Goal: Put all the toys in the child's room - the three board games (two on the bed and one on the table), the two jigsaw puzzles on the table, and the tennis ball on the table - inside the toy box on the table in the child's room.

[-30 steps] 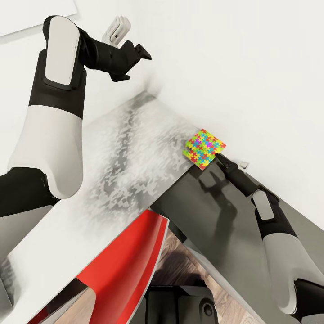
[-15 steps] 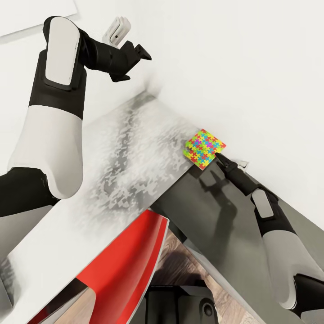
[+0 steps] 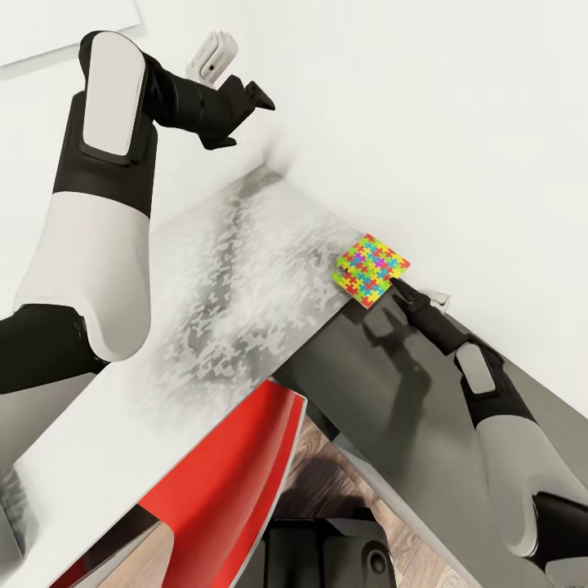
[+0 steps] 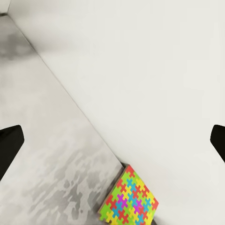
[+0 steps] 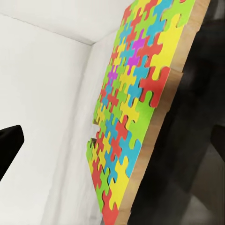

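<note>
My right gripper (image 3: 398, 287) sits at the centre right of the head view, its dark tip right at the near edge of the jigsaw puzzle (image 3: 370, 269). I cannot tell from there whether it touches the board. In my right wrist view one dark fingertip (image 5: 8, 146) shows at the left edge and another dark shape at the right, so the fingers look spread wide, with the puzzle (image 5: 133, 110) large between them, its wooden edge visible and its top cut off.

The puzzle lies at the corner of the pale mottled table (image 3: 229, 278), against the white wall.

My left gripper (image 3: 245, 98) hangs raised at the upper left, holding nothing; its fingertips (image 4: 9, 140) stand far apart at the frame sides. A red chair (image 3: 245, 482) shows at the bottom, partly cut off.
</note>
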Controlling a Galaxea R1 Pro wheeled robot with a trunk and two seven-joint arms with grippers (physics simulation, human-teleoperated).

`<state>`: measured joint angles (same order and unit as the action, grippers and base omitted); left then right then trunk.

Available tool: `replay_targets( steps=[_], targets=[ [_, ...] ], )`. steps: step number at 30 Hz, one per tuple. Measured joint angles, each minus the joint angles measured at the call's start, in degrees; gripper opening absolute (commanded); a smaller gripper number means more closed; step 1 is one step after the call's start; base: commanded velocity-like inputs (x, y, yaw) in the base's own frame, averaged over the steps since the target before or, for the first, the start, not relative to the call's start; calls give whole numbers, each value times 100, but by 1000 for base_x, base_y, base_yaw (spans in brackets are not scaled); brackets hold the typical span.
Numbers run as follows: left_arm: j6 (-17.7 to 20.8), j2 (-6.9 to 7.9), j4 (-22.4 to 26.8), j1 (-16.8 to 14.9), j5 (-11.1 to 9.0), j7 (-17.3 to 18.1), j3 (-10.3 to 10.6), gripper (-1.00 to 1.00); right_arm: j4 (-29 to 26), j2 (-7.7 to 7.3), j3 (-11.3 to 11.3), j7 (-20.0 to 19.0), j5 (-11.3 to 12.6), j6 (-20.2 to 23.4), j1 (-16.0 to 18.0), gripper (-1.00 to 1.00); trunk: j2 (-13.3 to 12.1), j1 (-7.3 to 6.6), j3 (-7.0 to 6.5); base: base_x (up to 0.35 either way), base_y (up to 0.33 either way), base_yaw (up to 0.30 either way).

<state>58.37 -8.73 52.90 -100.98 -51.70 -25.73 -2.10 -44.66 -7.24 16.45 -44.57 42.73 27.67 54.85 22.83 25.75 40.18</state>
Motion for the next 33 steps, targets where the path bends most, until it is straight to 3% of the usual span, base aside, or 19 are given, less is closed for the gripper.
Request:
replay_targets(
  steps=[14,33],
  targets=[
    [-2,0,4,25,0,17,0,100,535,-46,7,8,-1,-345,203,100,0,0,0,0,0,0],
    [-1,0,3,36,0,27,0,100,655,-73,16,10,21,-424,254,100,0,0,0,0,0,0]
  ],
)
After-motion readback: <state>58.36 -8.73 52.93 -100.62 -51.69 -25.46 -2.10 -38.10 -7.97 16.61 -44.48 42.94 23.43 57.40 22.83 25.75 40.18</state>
